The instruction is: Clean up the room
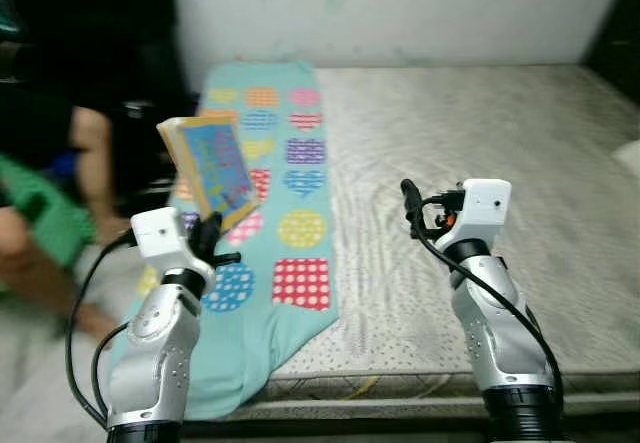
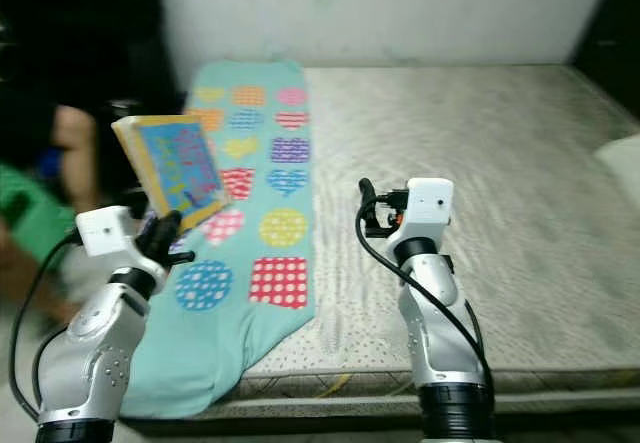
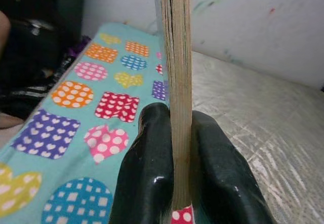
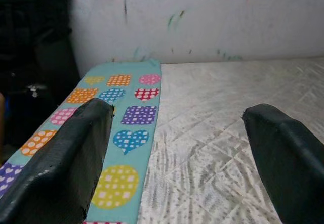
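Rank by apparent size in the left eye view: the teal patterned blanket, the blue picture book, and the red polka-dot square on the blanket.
1. Teal patterned blanket, largest.
2. Blue picture book, held up by the left hand, nearer the camera, so possibly flattered.
3. Red polka-dot square, smallest, though not by much.

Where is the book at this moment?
The book is clamped upright in the left gripper, on the robot's left, raised above the teal patterned blanket on the mattress.

No readable text; print on book [image 1: 212, 166] cover too blurred.

Left tool [image 3: 179, 183] clamped, right tool [image 4: 174, 148] agape
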You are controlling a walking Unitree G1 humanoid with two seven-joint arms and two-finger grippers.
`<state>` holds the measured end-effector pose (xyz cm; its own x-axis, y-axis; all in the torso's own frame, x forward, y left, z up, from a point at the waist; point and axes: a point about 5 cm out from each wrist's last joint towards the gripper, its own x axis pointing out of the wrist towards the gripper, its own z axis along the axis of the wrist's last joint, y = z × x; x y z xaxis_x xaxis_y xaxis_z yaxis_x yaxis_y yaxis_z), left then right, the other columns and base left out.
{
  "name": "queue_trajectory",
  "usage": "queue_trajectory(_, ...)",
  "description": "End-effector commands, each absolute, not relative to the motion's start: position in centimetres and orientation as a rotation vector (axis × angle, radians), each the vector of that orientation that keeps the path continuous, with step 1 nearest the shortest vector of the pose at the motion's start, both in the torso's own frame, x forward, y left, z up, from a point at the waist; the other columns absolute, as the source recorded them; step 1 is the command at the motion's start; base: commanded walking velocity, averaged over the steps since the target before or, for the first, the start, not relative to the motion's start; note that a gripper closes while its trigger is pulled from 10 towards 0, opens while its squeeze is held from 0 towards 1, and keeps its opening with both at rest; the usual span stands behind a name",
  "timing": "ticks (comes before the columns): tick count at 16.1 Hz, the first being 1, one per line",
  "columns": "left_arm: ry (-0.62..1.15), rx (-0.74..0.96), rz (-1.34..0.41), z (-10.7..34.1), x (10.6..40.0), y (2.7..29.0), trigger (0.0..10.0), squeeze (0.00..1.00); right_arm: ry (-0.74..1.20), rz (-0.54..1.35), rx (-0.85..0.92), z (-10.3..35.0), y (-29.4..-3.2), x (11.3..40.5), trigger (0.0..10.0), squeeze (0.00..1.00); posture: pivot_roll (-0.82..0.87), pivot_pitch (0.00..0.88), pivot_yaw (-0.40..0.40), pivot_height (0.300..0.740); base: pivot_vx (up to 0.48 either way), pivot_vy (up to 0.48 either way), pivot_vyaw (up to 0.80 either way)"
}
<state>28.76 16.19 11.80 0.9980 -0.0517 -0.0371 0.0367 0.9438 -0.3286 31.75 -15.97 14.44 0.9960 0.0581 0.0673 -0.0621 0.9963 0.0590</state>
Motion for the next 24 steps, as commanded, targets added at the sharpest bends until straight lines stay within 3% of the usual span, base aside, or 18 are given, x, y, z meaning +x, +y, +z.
queue_trajectory(1, 0.011, -0.335, -0.102, 12.66, 28.95, 14.91, 10.0, 0.00, -0.071, 0.032, 0.057, 14.57, -16.90, 31.75, 10.0, 0.00, -0.06, 0.000, 0.041, 0.740, 0.000, -0.334, 0.00)
queue_trajectory(13, 0.005, -0.343, -0.110, 12.69, 29.04, 14.64, 10.0, 0.00, -0.079, 0.024, 0.045, 14.60, -17.28, 31.76, 10.0, 0.00, -0.06, 0.000, 0.037, 0.740, 0.000, -0.321, 0.00)
queue_trajectory(24, -0.061, -0.405, -0.192, 13.43, 28.71, 14.19, 10.0, 0.00, -0.081, 0.017, 0.043, 14.65, -17.62, 31.84, 10.0, 0.00, -0.07, 0.000, 0.038, 0.740, 0.081, 0.000, -0.06)
